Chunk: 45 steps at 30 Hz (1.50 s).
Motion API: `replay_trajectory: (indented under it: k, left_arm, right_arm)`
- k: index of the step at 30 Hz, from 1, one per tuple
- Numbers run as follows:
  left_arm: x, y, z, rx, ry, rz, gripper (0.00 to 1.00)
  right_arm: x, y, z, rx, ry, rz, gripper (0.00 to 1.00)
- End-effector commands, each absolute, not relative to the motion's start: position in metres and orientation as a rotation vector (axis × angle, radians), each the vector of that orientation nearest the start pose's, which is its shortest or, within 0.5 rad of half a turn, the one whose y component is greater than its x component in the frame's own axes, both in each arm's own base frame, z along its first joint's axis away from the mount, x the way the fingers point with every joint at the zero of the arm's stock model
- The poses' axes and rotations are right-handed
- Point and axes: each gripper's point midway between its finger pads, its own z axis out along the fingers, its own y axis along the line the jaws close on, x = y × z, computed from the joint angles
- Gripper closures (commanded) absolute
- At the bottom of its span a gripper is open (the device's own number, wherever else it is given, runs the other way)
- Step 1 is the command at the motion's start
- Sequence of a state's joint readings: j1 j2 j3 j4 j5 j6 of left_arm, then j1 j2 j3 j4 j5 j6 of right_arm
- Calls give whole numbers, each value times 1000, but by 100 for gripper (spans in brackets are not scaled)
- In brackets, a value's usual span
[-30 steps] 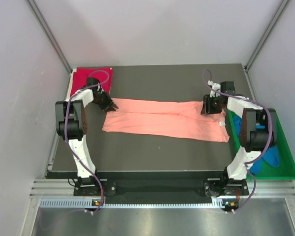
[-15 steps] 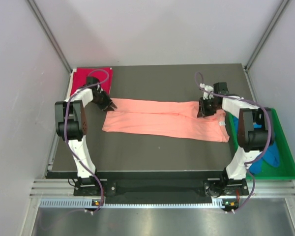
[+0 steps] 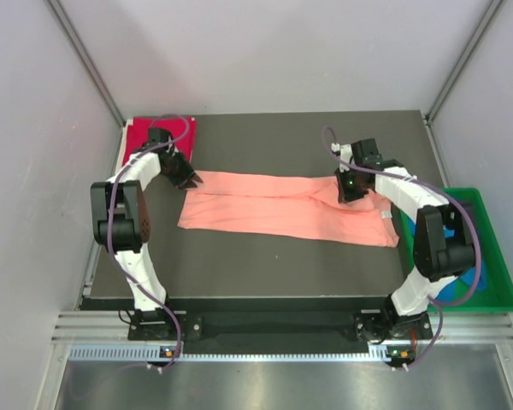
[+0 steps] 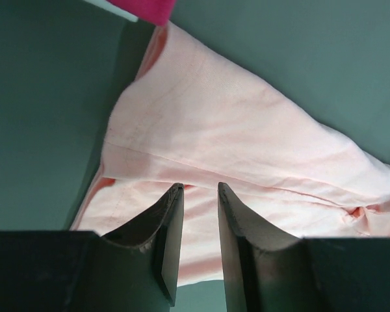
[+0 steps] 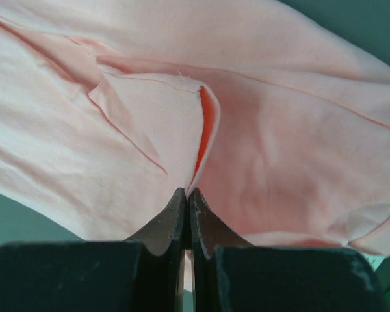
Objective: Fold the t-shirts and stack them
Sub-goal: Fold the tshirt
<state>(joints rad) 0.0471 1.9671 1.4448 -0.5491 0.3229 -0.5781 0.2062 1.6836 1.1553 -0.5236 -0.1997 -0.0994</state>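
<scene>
As laid on the dark table (image 3: 265, 265), salmon-pink t-shirt (image 3: 286, 207): folded into a long flat band around the table's middle, somewhat toward the far side.
Long axis: left to right across the table, with the right end a little nearer the arm bases than the left.
Ends: left end narrowing to a corner aimed at the crimson-red t-shirt (image 3: 158, 135); right end broader, stopping just short of the green tray (image 3: 494, 256).
Left gripper (image 3: 191, 181): jaws parted by a narrow gap, tips hovering just above the band's left end, pink cloth showing through the gap in the wrist view.
Right gripper (image 3: 349, 186): jaws closed tight, pinching a raised fold of the pink cloth in the middle of the band's width, toward the right end.
Red shirt: flat in the far left corner, just beyond the left gripper.
Bright blue t-shirt (image 3: 449, 290): in the tray off the table's right side, mostly hidden behind the right arm.
In the way: right forearm reaching over the band's right end.
</scene>
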Motion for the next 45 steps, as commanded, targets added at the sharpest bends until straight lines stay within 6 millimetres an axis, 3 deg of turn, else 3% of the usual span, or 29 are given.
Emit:
replay_trajectory:
  k: [1, 9, 11, 12, 21, 26, 30, 37, 38, 39, 45]
  left_arm:
    - [447, -68, 83, -671, 2552, -607, 67]
    - [441, -71, 87, -656, 2547, -588, 66]
    - [440, -71, 89, -661, 2541, -587, 67]
    - [438, -82, 88, -631, 2553, -591, 66]
    - [434, -91, 79, -616, 2562, -589, 66]
    - [433, -91, 61, -643, 2595, -574, 66]
    - [431, -91, 50, -656, 2613, -567, 66]
    - [432, -90, 48, -657, 2613, -559, 66]
    - [432, -90, 48, -654, 2613, -561, 66]
    - [433, -91, 49, -652, 2610, -564, 66]
    - [430, -95, 50, -623, 2608, -578, 66]
  right_arm:
    - [360, 93, 89, -361, 2598, 131, 100]
    - [335, 99, 86, -336, 2623, 62, 100]
    - [334, 99, 87, -327, 2623, 42, 100]
    - [334, 100, 87, -320, 2622, 42, 100]
    - [328, 106, 70, -233, 2673, 10, 99]
    - [329, 100, 68, -166, 2695, -85, 100]
    - [327, 107, 67, -145, 2714, -101, 100]
    - [331, 119, 69, -119, 2714, -102, 100]
    - [333, 123, 70, -129, 2705, -95, 96]
    - [335, 126, 72, -145, 2697, -88, 86]
    - [337, 142, 83, -333, 2657, 7, 64]
